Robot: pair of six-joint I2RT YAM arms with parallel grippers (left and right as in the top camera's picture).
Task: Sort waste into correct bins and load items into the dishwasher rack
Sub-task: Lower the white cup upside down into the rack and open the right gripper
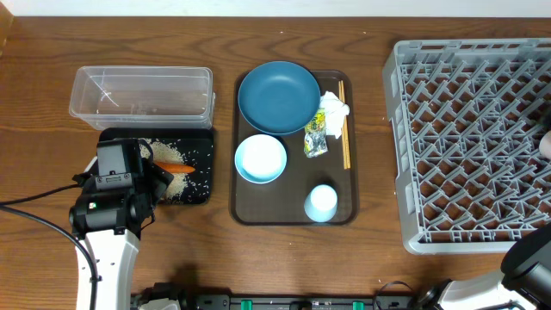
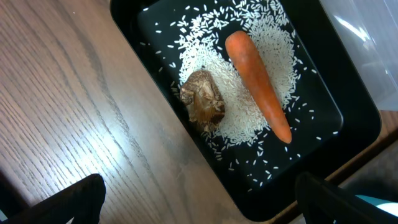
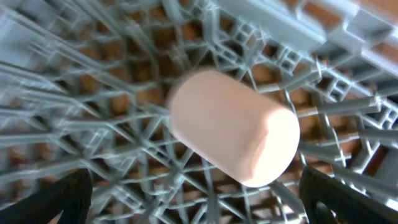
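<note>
Now the left fingers (image 2: pixel 74 199) hang wide and empty over the black tray (image 2: pixel 354 118), food waste gathered there (carrot (image 2: pixel 258 93), brown lump (image 2: pixel 203 99), rice (image 2: pixel 273 46)), while the right fingers (image 3: pixel 56 199), wide too, hover above a pale cup (image 3: pixel 233 127) seemingly lying loose in the rack (image 3: pixel 93 93).

Left of the brown rectangular serving tray (image 1: pixel 293 194) we see our left arm (image 1: pixel 108 211): black boxy head, white lower link, thin black cable (image 1: pixel 34 201).
</note>
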